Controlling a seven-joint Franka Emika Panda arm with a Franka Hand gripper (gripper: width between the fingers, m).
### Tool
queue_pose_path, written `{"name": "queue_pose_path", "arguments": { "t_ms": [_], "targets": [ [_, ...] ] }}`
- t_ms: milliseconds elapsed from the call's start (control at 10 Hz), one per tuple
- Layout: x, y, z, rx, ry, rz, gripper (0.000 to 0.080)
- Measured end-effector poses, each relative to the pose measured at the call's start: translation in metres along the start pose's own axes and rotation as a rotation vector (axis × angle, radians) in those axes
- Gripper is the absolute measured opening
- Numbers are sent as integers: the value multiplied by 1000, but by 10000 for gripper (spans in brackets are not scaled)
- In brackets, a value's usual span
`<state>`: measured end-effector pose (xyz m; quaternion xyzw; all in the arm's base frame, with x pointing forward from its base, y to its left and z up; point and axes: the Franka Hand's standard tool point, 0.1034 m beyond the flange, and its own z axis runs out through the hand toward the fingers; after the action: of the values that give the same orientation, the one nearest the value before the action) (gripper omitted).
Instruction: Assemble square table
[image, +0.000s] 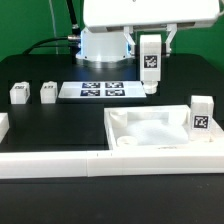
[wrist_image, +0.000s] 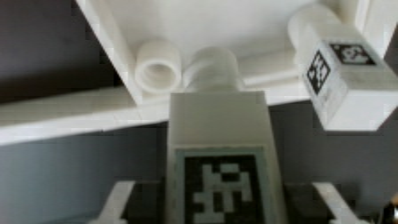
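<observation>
The square table top (image: 150, 135) lies at the exterior view's front right, rim up. One white leg (image: 201, 114) stands on its right side. My gripper (image: 149, 48) is shut on a second white leg (image: 149, 68) with a tag and holds it upright in the air, behind the top's far edge. In the wrist view this held leg (wrist_image: 222, 140) sits between my fingers (wrist_image: 121, 200), its tip close to a round corner socket (wrist_image: 160, 70) of the top; the standing leg (wrist_image: 342, 75) is beside it. Two more legs (image: 18, 93) (image: 47, 92) lie at the left.
The marker board (image: 100, 90) lies flat in front of the robot base. A long white L-shaped rail (image: 50, 165) runs along the front, in front of the table top, with another piece at the exterior view's left edge (image: 3, 125).
</observation>
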<state>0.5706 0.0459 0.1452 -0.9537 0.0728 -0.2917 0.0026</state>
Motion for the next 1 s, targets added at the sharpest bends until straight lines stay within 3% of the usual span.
{"name": "queue_pose_path", "arguments": {
  "t_ms": [100,300,400,800,1000],
  "targets": [
    [-1,1,3,-4,33,-12,288],
    [26,20,19,-30,54,-27,288],
    [28,27,26,-38,64,-25,288],
    [2,37,72,-67,34,-43,288],
    [0,34,79,-67,21,-51,288]
  ]
}}
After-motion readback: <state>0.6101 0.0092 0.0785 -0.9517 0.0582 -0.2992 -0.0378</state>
